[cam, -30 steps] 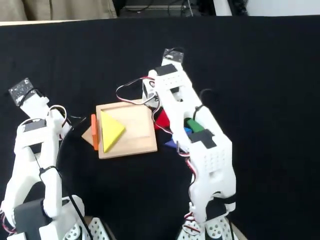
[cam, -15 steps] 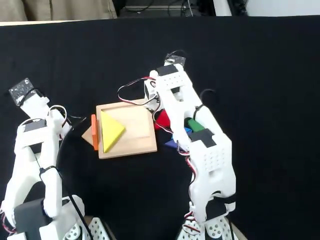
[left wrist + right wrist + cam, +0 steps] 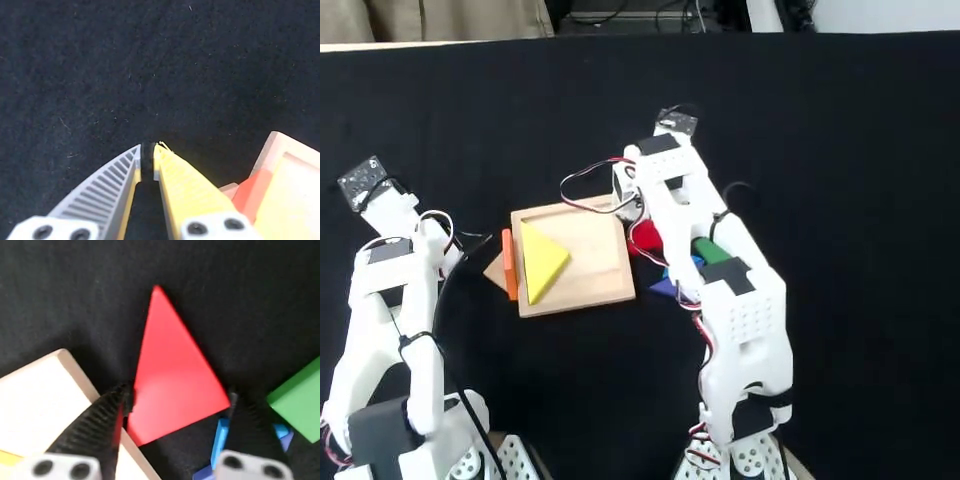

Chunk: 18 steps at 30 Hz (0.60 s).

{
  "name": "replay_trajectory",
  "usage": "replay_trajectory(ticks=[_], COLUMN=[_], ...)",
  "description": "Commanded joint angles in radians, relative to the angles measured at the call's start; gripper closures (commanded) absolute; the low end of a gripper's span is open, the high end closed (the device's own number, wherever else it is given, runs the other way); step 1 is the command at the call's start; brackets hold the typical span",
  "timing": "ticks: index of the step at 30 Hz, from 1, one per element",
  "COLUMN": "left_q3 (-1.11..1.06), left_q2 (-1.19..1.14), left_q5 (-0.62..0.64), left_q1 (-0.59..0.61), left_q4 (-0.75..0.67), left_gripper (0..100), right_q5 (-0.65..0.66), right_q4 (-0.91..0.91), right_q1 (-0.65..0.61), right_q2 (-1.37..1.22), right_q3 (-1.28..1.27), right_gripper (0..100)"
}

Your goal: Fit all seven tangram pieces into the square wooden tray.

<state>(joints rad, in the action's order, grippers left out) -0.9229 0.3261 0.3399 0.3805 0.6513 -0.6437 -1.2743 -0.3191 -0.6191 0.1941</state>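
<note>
Currently right gripper (image 3: 178,399), partly open and closing, straddles the red triangle (image 3: 170,365) lying flat just beside the wooden tray (image 3: 40,395), apex pointing away from the wrist.

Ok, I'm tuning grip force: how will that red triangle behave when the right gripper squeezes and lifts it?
Probably stiff: the red triangle looks like a solid flat block with crisp edges. Its slanted sides might slip out of the right gripper, which is open astride it. Seemingly flat on the black cloth, it shouldn't roll or tip.
</note>
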Motion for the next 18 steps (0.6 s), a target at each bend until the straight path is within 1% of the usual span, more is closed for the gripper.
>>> replay_trajectory(ticks=[1,4,6,9,14,18], left_q3=[0.004,0.004,0.004,0.004,0.004,0.004], left_q2=[0.032,0.032,0.032,0.032,0.032,0.032], left_q5=[0.0,0.0,0.0,0.0,0.0,0.0], left_q1=[-0.01,-0.01,-0.01,-0.01,-0.01,-0.01], left_q4=[-0.015,-0.015,-0.015,-0.015,-0.015,-0.015], left_gripper=[93,93,93,93,93,93], right_q5=[-0.003,0.0,0.02,0.16,0.33,0.554], right_q4=[0.032,0.034,0.017,-0.04,-0.058,-0.058], right_q1=[0.012,0.038,0.078,0.138,0.195,0.19], right_q2=[-0.012,-0.012,-0.013,-0.015,-0.019,-0.019], right_q3=[0.016,0.03,0.067,0.14,0.183,0.189], right_gripper=[85.6,83.6,83.3,83.5,83.6,83.6])
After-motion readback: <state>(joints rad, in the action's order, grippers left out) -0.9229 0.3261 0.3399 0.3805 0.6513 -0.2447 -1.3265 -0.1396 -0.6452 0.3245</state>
